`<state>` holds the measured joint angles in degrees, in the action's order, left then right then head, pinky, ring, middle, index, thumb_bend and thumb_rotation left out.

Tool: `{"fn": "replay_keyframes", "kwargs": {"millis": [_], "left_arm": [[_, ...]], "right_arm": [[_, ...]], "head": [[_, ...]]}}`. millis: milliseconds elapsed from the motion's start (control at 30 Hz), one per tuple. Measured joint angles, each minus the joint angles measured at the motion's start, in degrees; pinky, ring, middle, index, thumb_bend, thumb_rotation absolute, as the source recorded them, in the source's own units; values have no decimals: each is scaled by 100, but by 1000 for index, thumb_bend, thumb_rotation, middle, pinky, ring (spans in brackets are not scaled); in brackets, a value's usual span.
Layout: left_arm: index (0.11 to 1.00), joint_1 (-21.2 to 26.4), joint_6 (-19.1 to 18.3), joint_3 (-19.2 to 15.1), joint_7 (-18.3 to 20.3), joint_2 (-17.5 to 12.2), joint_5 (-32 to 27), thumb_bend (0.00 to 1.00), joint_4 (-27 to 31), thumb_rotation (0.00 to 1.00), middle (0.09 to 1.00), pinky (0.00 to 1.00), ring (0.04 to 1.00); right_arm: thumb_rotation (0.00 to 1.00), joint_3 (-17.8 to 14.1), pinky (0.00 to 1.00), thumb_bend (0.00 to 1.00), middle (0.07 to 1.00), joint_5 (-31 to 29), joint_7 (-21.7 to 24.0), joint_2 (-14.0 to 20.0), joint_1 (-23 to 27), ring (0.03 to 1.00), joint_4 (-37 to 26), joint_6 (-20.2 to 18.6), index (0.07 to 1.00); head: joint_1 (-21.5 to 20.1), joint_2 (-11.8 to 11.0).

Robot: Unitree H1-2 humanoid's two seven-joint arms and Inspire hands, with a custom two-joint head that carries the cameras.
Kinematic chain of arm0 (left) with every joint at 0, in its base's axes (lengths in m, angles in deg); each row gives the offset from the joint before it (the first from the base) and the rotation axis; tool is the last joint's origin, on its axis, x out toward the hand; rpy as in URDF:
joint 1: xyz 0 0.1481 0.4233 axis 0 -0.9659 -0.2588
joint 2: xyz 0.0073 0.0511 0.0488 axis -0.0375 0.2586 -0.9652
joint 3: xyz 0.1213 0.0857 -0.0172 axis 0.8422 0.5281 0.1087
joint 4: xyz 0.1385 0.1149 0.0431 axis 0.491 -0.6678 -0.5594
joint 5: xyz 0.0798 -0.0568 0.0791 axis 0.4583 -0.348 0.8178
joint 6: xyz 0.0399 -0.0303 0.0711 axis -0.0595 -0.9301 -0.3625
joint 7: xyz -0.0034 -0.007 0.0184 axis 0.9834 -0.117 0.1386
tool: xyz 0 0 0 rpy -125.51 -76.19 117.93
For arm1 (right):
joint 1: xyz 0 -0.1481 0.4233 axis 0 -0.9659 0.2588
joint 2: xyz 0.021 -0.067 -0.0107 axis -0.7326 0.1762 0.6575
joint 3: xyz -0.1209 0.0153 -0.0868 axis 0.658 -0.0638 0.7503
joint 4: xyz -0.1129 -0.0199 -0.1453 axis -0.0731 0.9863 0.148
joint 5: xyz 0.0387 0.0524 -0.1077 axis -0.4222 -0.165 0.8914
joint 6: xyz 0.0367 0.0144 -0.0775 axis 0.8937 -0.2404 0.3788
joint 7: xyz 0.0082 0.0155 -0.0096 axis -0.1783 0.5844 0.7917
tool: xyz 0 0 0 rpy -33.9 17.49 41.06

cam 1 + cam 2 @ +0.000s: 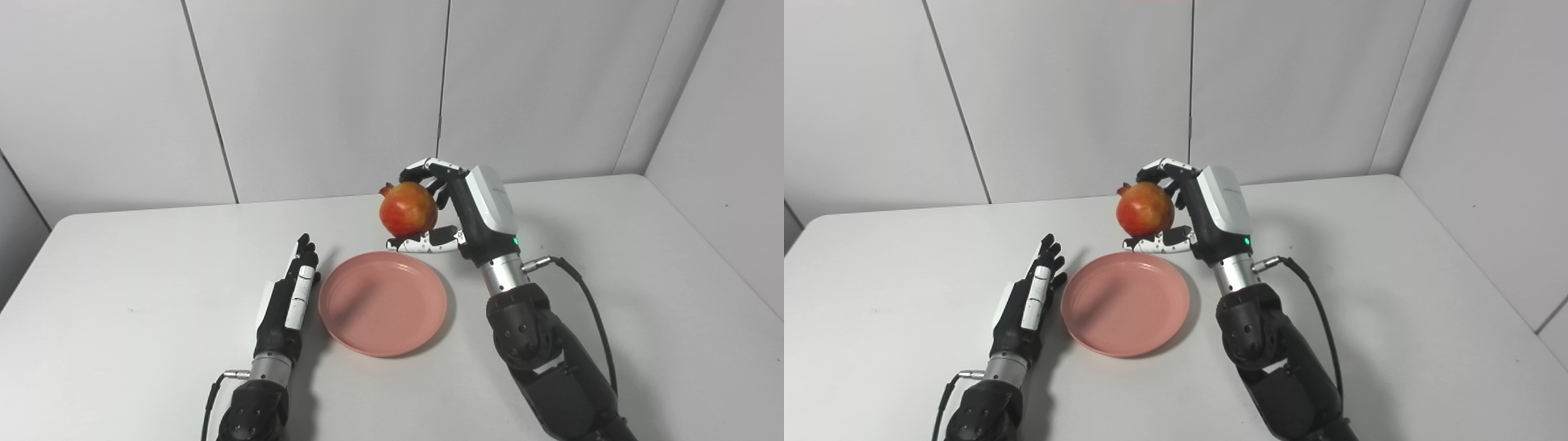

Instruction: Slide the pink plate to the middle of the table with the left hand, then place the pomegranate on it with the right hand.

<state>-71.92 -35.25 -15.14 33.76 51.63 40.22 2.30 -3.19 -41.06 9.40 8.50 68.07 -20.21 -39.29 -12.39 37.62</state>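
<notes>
The pink plate (383,303) lies flat near the middle of the white surface (612,257), and it serves as the landmark here. Just beside its left rim rests the left robot hand (288,300), fingers straight and together, holding nothing; whether it touches the rim cannot be told. Beyond the plate's far edge, lifted clear of the surface, the right robot hand (456,211) is gripping the pomegranate (408,209): the thumb sits under the fruit, and the fingers (429,166) curl over its top and back. The fruit hangs a little past the plate's far rim, not yet over its centre.

The slide looks finished, and the placing step is under way. The pomegranate is probably fairly heavy for its size, with a hard, smooth, leathery rind, so it resists squeezing but could slip or roll. A grip around its widest part, as here, suits it best, keeping off the small crown at its left. The plate appears light, thin and shallow, so a dropped fruit might roll off or nudge it; setting it down low at the centre seems wise.
</notes>
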Motion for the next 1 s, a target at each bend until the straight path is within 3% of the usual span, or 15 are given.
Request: {"fn": "replay_keyframes", "kwargs": {"millis": [67,633,867,1000], "left_arm": [[992,0,0,0,-18,1,13,708,3,1000,999,935,977],[1000,-1,-133,45,-16,13,98,707,166,1000,1000,956,990],[1000,-1,-206,52,-19,25,111,699,187,1000,1000,961,994],[1000,-1,-254,51,-17,35,105,699,186,1000,1000,964,998]], "right_arm": [[0,45,271,515,425,29,24,-19,-46,348,12,30,538],[0,226,292,516,433,407,84,72,-281,366,584,538,536],[0,347,224,525,472,721,101,212,-282,279,778,649,488],[0,350,250,522,463,744,125,254,-282,312,777,650,497]], "head": [[18,0],[88,53],[97,70],[114,79]]}}
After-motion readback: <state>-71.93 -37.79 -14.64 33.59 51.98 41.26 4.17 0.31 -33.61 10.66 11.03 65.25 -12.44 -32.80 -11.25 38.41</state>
